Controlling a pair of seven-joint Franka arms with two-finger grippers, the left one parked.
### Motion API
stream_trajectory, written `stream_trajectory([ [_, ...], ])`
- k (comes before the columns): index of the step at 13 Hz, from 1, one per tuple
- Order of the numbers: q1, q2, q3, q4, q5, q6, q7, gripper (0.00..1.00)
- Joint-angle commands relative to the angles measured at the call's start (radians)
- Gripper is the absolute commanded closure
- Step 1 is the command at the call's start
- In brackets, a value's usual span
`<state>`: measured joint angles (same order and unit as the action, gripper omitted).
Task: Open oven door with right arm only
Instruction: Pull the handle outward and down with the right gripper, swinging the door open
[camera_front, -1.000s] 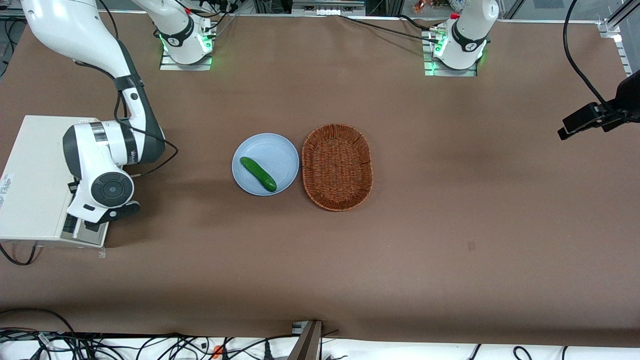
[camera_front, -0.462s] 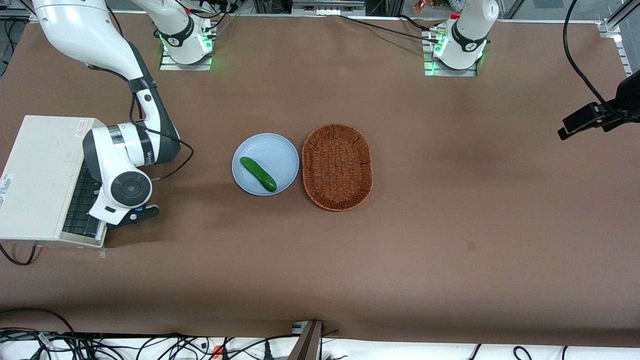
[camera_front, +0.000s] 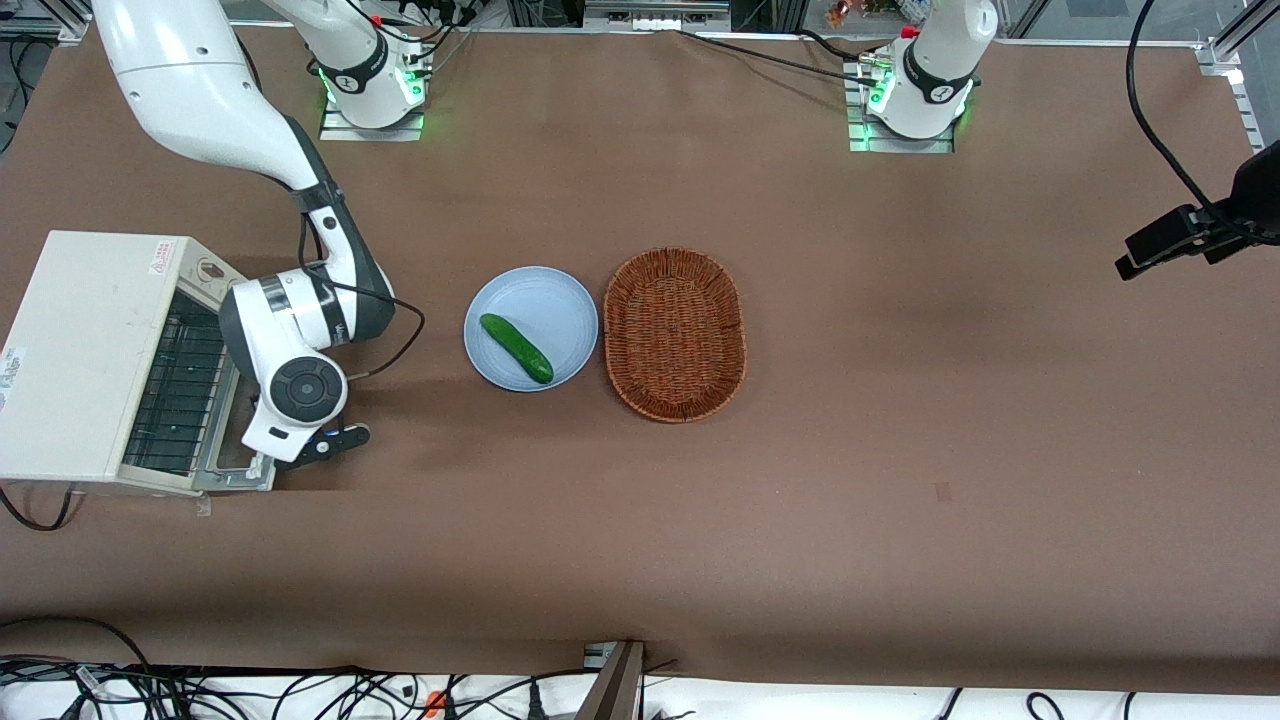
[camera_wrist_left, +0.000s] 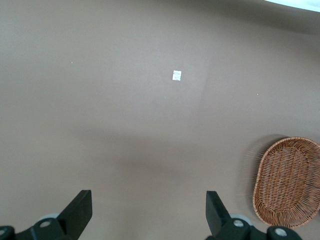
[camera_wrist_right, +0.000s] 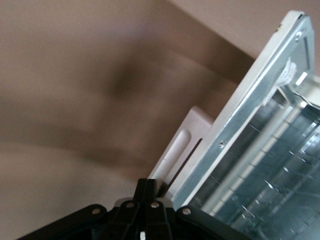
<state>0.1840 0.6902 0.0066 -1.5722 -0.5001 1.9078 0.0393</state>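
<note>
The cream-white toaster oven (camera_front: 85, 350) stands at the working arm's end of the table. Its oven door (camera_front: 240, 472) hangs swung out and down, and the wire rack (camera_front: 180, 395) shows inside. The right arm (camera_front: 290, 340) reaches over the door's outer edge, and the black gripper shows just below its wrist in the front view. The right wrist view shows the door's silver frame (camera_wrist_right: 250, 105) and glass (camera_wrist_right: 282, 175) tilted. There the gripper (camera_wrist_right: 150, 188) is shut, fingertips pressed together against the door's pale handle piece (camera_wrist_right: 180, 150); nothing shows between them.
A pale blue plate (camera_front: 560, 300) holding a green cucumber (camera_front: 516, 348) lies beside the arm's wrist, toward the table's middle. A brown wicker basket (camera_front: 675, 333) sits beside the plate, toward the parked arm's end. Cables run along the table's near edge.
The right arm's wrist has moved away from the oven toward the plate. The door has swung from nearly closed to well open, baring the wire rack.
</note>
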Motion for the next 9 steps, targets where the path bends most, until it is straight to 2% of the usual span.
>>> stream_trajectory([
  [1,-0.070,0.054,-0.056,0.029,-0.106,0.076,-0.036,1.00],
  [4,-0.080,0.060,-0.057,0.029,-0.037,0.089,-0.038,1.00],
  [6,-0.087,0.063,-0.057,0.029,-0.028,0.092,-0.035,1.00],
  [9,-0.090,0.065,-0.057,0.027,0.024,0.099,-0.032,1.00],
])
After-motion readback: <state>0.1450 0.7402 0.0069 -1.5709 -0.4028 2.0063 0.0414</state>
